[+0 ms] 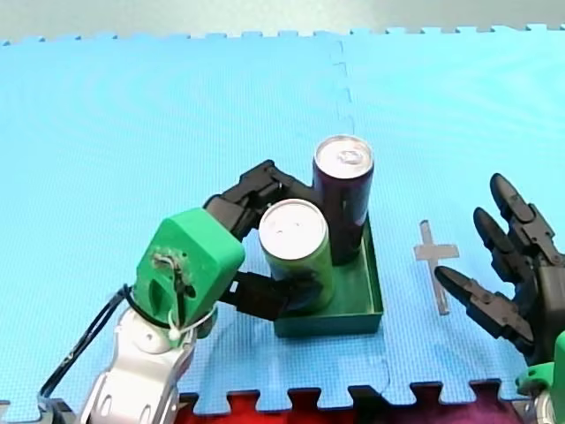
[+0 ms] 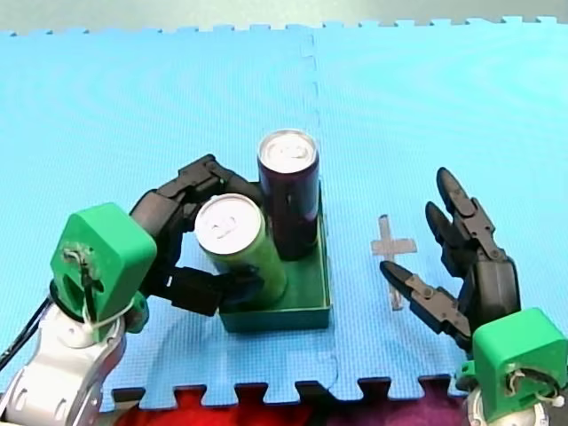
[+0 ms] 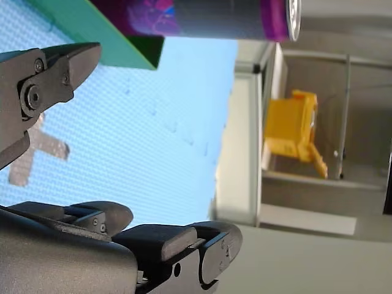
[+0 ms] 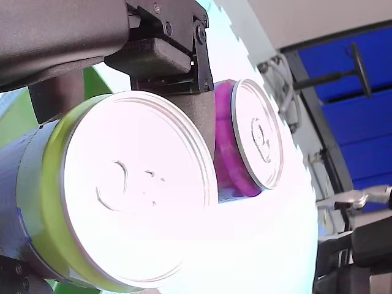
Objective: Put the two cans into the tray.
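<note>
L hand [image 2: 169,235]: clenched round green can, fingers on its far-left side, thumb on the near side low down; arm comes in from the near-left.
Green can [image 2: 232,226]: upright, lid up, inside the tray's walls at the near-left part. Can't tell if its base sits on the tray floor; front wall hides it.
Purple can [image 2: 288,195]: upright, lid up, in the far part of the tray, just behind and right of the green can; taller than it. No hand on it.
2nd wrist view: green can lid [image 4: 128,190] close up, purple can [image 4: 245,147] just beyond, one dark finger [image 4: 196,116] pressed on the green can's side betw. the two.
Tray [image 2: 275,317]: green, rectangular, low walls, on the mat near its middle seam.
R hand [image 2: 475,275]: released, holds nothing; above the mat to the right of the tray, apart from it, near the tape cross.
Tape cross [image 2: 388,241]: grey, flat on the mat betw. tray and R hand.
Mat [image 2: 133,106]: blue foam, jigsaw edges.
</note>
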Available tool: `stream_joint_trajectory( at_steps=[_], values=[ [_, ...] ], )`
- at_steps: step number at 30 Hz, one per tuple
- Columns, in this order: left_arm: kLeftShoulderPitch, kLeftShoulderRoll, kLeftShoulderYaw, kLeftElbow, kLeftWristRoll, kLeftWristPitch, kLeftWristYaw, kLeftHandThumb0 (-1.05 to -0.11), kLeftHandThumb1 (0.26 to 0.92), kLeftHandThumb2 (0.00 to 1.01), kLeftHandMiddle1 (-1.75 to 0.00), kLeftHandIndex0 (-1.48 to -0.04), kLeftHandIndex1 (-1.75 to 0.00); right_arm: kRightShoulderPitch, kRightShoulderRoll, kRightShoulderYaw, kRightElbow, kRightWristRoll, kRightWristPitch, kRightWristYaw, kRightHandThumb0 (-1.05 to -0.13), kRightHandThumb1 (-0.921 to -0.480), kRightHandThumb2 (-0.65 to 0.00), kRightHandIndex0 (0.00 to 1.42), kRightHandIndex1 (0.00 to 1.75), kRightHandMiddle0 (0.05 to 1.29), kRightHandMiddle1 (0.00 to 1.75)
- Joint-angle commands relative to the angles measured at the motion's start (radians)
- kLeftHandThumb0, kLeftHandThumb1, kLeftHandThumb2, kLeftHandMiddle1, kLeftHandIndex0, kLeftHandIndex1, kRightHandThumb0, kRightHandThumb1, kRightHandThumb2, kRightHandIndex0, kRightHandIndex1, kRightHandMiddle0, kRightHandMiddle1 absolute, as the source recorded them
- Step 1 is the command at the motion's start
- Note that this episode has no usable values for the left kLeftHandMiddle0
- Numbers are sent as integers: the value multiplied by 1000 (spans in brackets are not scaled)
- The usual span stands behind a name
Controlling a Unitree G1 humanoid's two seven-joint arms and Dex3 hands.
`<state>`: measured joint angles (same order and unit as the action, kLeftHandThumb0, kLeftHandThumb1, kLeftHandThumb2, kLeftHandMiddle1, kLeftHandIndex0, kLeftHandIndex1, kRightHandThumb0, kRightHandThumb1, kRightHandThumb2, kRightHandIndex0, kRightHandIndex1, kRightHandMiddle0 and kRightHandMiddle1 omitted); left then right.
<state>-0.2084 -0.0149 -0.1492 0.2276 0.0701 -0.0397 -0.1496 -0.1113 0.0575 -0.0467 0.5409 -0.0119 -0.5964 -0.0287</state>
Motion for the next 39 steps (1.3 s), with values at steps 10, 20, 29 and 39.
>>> stream_joint_trajectory(
  at_steps=[10, 20, 29, 39],
  values=[
    [-14, 9, -6, -18, 15, -11, 11, -415, 357, 876, -1746, -740, -1568, -3, 1, 0, 5, 0, 3, -8, -867, -760, -1, 413, 1, 359, 0],
    [-38, 52, -55, -42, 128, 10, 28, -361, 377, 820, -1746, -670, -1704, -8, 5, 2, 18, 0, -4, -14, -861, -758, 0, 404, 0, 354, 0],
    [-41, 58, -70, -63, 163, 65, 31, -318, 384, 790, -1746, -638, -1746, -8, 5, 0, 22, 6, -10, -10, -850, -757, 0, 406, 0, 351, 0],
    [-46, 73, -77, -78, 159, 94, 9, -285, 397, 759, -1746, -635, -1746, -5, 8, -1, 11, 10, -5, -9, -844, -756, 0, 404, 1, 351, 0]
  ],
)
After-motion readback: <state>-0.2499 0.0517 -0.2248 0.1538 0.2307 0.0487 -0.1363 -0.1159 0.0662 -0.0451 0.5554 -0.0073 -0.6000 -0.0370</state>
